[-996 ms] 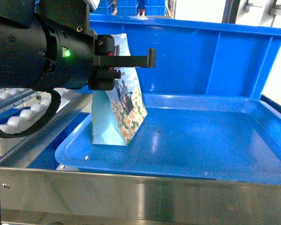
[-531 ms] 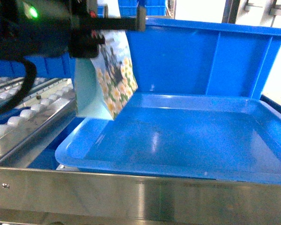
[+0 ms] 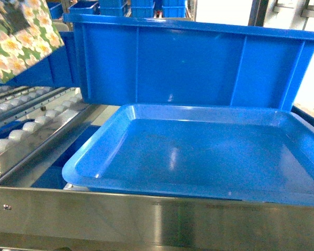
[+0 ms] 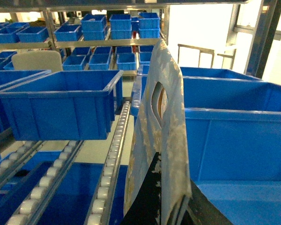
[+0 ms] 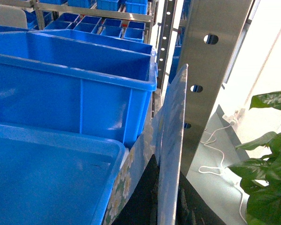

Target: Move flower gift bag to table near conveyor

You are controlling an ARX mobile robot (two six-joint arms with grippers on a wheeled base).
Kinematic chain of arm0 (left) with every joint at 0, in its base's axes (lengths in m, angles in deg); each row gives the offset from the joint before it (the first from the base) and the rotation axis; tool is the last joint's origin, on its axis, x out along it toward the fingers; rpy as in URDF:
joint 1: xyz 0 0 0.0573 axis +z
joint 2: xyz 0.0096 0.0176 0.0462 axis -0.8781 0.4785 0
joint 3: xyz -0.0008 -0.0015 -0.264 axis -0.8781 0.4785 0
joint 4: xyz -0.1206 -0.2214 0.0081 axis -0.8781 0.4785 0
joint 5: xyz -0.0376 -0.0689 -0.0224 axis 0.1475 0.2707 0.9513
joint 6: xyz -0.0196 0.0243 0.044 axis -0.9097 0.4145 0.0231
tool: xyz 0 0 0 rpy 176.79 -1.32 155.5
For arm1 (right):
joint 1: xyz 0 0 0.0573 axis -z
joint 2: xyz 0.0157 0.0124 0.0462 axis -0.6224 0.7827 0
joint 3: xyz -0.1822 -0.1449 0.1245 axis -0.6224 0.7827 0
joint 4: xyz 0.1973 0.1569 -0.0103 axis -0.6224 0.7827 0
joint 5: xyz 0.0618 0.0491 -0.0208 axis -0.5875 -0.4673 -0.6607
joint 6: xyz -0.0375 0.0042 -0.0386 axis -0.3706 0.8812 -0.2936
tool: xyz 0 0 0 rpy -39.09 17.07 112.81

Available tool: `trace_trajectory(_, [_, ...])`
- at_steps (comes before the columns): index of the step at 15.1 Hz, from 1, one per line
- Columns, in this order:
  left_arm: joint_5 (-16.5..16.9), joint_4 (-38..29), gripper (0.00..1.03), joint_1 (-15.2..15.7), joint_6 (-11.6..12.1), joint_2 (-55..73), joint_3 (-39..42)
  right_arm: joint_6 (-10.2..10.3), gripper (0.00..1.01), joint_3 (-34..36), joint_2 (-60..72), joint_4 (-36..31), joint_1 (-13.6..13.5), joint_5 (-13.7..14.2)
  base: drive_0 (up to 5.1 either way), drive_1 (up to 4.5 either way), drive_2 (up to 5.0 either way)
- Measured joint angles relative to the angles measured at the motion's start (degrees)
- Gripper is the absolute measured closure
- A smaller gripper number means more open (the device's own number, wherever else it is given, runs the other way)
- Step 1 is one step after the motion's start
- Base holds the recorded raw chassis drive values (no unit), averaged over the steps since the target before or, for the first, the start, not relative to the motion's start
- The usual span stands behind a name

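Observation:
The flower gift bag (image 3: pixel 20 37), green with white-yellow daisies, hangs in the top left corner of the head view, off the blue tray (image 3: pixel 94 180) and over the conveyor (image 3: pixel 26 128). Neither gripper shows in the head view. In the left wrist view my left gripper (image 4: pixel 171 208) is shut on the bag (image 4: pixel 165 126), which stands edge-on with its handle cut-out up. My right gripper (image 5: pixel 167 204) is shut on a thin grey-blue item (image 5: pixel 174 136) beside the tray's corner (image 5: pixel 110 159). The table is out of view.
A tall blue bin (image 3: pixel 199 63) stands behind the tray. A steel rail (image 3: pixel 146 219) crosses the front. Roller lanes (image 4: pixel 107 178) run below the left gripper, with blue bins (image 4: pixel 61 108) on the racks. A steel post (image 5: pixel 210 70) and a plant (image 5: pixel 269 168) flank the right gripper.
The left arm has lifted the bag out of the tray, up and to the left; the arm has left the head view and only the bag's lower part shows.

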Motion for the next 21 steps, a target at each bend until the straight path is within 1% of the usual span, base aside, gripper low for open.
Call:
trace_trajectory(1, [0.0,1.4,1.01,0.7,0.6,-3.4,1.8,0.0,0.98,0.0,0.0,0.0,0.0,0.0,0.0,0.0,0.0])
trace_trajectory(2, [-1.7,0.9,1.01,1.6,1.9,-6.4,4.3,0.0,0.98,0.0,0.0,0.0,0.0,0.0,0.0,0.0,0.0])
trace_trajectory(4, [-2.6,0.9,1.01,3.4,4.4,-11.3,7.6,0.0,0.98,0.0,0.0,0.0,0.0,0.0,0.0,0.0,0.0])
trace_trajectory(5, [-2.8,0.3,1.01,3.5,4.9,-11.5,7.6,0.0,0.98,0.0,0.0,0.0,0.0,0.0,0.0,0.0,0.0])
trace_trajectory(6, [-2.8,0.6,1.01,3.5,5.3,-11.3,7.6,0.0,0.98,0.0,0.0,-0.1,0.0,0.0,-4.6,0.91,3.9])
trace_trajectory(8, [-1.9,0.6,1.01,3.0,5.5,-10.8,7.6,0.0,0.98,0.1,0.0,0.1,0.0,0.4,-4.3,0.46,4.3])
trace_trajectory(12, [-2.4,0.5,1.01,3.3,5.9,-10.9,7.6,-0.2,0.98,0.1,0.0,-0.1,0.0,0.2,-4.4,0.27,4.2])
trace_trajectory(21, [-2.4,0.6,1.01,3.2,5.9,-10.9,7.6,-0.2,0.98,0.1,0.0,0.1,0.0,0.2,-4.4,0.37,4.2])
